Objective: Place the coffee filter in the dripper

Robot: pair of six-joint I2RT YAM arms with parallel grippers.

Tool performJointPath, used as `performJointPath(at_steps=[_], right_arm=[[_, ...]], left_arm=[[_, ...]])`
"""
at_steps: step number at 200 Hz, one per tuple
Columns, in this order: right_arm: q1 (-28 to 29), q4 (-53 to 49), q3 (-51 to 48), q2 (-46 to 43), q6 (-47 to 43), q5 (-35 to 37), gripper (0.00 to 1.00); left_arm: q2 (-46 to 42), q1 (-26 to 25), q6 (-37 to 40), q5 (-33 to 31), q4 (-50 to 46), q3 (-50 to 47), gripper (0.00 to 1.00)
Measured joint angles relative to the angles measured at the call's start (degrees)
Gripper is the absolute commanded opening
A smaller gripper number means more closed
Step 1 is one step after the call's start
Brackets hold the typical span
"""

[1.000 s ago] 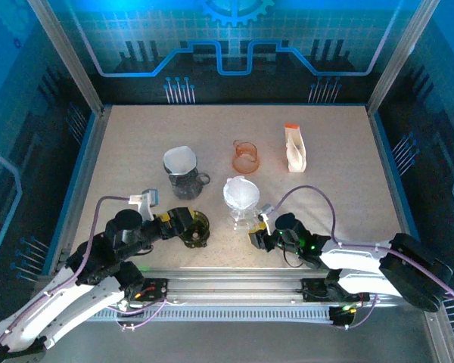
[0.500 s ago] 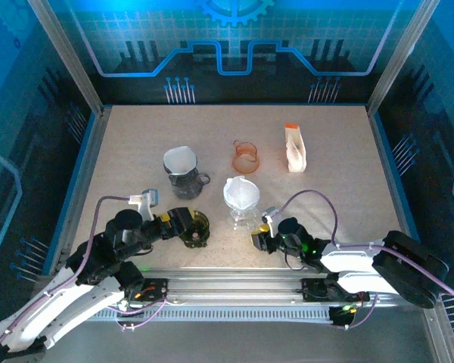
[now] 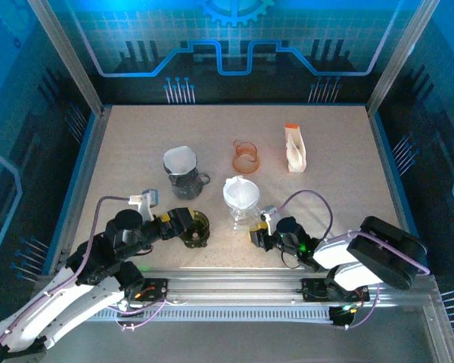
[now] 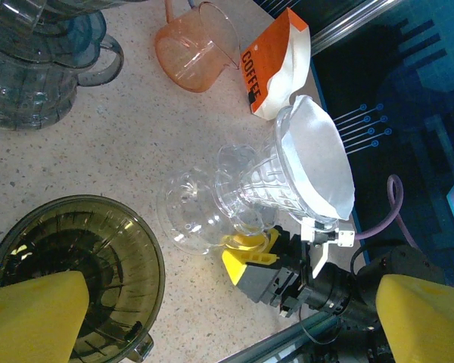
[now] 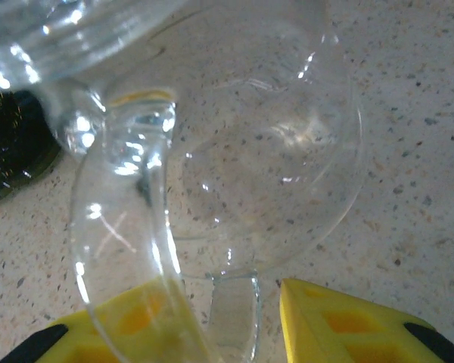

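The filter (image 3: 240,192) sits white and open inside the clear dripper (image 3: 243,212), which stands upright near the middle of the table (image 3: 129,144), towards the near edge. The left wrist view shows the paper (image 4: 318,155) lining the ribbed cone right up to its rim.

The right gripper (image 3: 257,237) lies low on the table just beside the dripper's foot, on the near side. In its own wrist view the yellow fingers (image 5: 340,325) stand about half apart, with clear glass from the dripper's lower part (image 5: 265,144) between them. The handle loop crosses in front of the left finger, and a small glass tab sits in the gap. A strip of bare table shows between that tab and the right finger, so the jaws are not clamped and hold nothing.

The left gripper (image 3: 191,227) is spread as wide as it goes and is empty. It hangs over an olive dripper (image 4: 83,249), and one yellow finger overlaps that bowl's left rim.

Further back stand three other things, well apart from both arms: a grey jug (image 3: 185,180) with a second white paper in its top, an orange cup (image 3: 244,155) and a coffee bag (image 3: 293,147).
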Motion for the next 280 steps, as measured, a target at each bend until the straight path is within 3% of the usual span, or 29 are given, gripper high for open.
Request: performJointPath(at_steps=[97,184,280], right_arm=[[-4.1,13.6,2.8,13.1,3.3,-2.7,0.33],[-4.7,14.9,10.1,19.4,5.6,-2.9,0.31],[-5.9,13.9,17.8,25.3,6.8,-2.9,0.28]], left_arm=[[0.0,0.0,0.1,-0.2,-0.3,0.0,0.99],[-1.6,0.0,-0.1,-2.5,-3.4,0.0,0.97],[-1.4,0.0,-2.7,-7.3,-9.7,0.0,0.76]])
